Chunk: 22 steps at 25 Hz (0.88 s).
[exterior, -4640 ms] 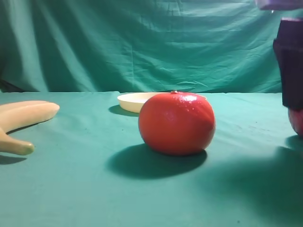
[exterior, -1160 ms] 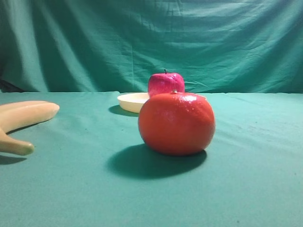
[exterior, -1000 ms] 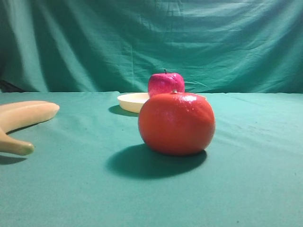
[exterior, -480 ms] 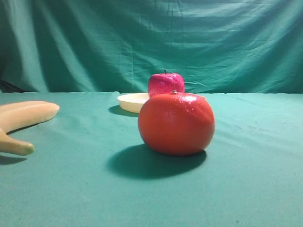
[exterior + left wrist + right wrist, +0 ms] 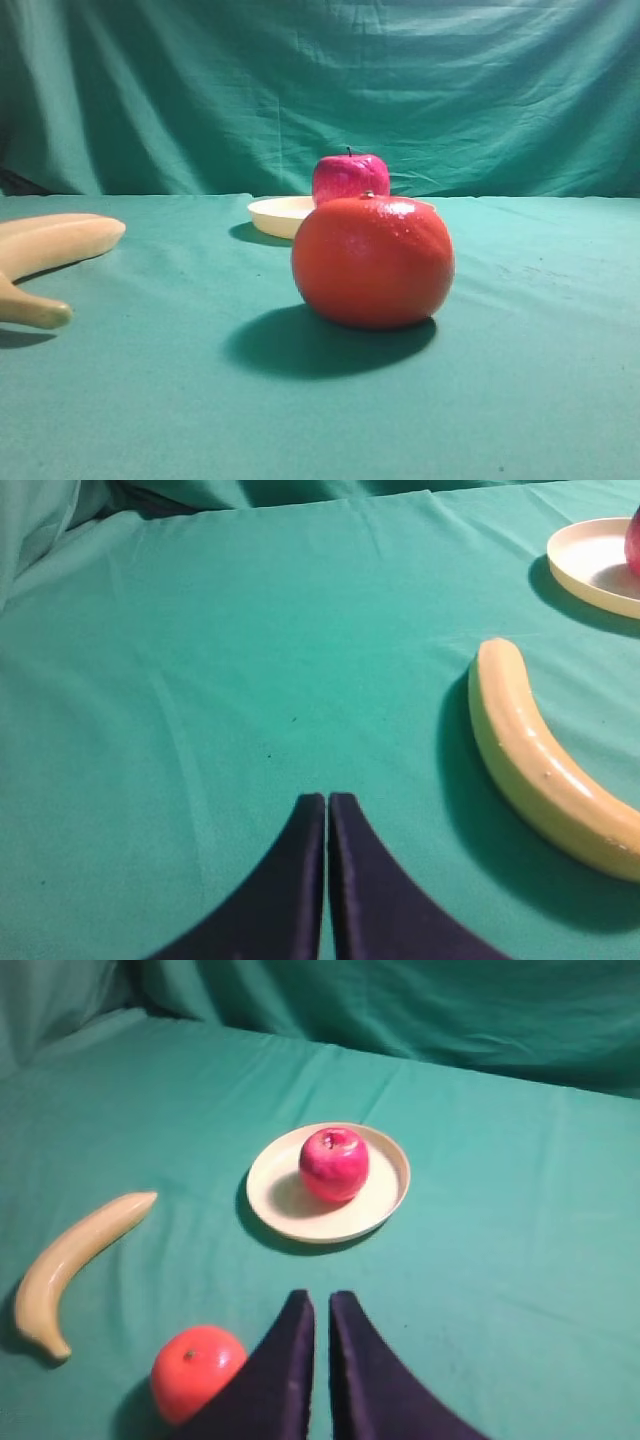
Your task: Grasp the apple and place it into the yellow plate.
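The magenta-pink apple (image 5: 334, 1163) sits upright in the pale yellow plate (image 5: 285, 1208), free of both grippers. In the exterior view the apple (image 5: 350, 177) shows behind the orange-red fruit, with the plate's rim (image 5: 275, 213) to its left. In the left wrist view the plate (image 5: 590, 572) is at the far right edge, and a sliver of the apple (image 5: 634, 542) shows. My right gripper (image 5: 320, 1303) is shut and empty, well back from the plate. My left gripper (image 5: 326, 802) is shut and empty over bare cloth.
A big orange-red round fruit (image 5: 372, 261) stands in front of the plate; it also shows near my right gripper (image 5: 197, 1372). A pale yellow banana (image 5: 541, 760) lies left of the plate (image 5: 73, 1258). Green cloth (image 5: 150, 400) covers the table and backdrop.
4.6 s ago my right gripper was at the right edge over the apple, and the plate held nothing. Over the last 1.2 s nothing has moved.
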{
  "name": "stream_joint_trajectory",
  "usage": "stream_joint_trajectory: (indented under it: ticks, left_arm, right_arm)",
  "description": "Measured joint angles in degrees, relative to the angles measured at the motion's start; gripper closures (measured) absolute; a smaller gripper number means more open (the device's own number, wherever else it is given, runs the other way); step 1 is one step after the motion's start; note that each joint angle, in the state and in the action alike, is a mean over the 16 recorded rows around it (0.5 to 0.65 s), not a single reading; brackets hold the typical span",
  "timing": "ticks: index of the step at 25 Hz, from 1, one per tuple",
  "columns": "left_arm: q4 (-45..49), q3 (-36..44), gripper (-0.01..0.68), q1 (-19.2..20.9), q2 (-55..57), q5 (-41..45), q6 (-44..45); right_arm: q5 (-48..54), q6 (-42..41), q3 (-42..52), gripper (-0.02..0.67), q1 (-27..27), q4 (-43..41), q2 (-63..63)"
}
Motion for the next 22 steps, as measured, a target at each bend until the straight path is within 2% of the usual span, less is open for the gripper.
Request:
stream_joint_trajectory:
  ticks: [13,22]
  left_arm:
    - [0.00,0.00,0.673,0.00,0.00,0.00,0.00]
    - [0.00,0.00,0.673,0.00,0.00,0.00,0.00]
  right_arm:
    - [-13.77,-0.34,25.97,0.602,-14.89,-1.67,-20.87]
    - [-17.95,-0.72,38.37,0.602,-20.40,-2.18,-28.69]
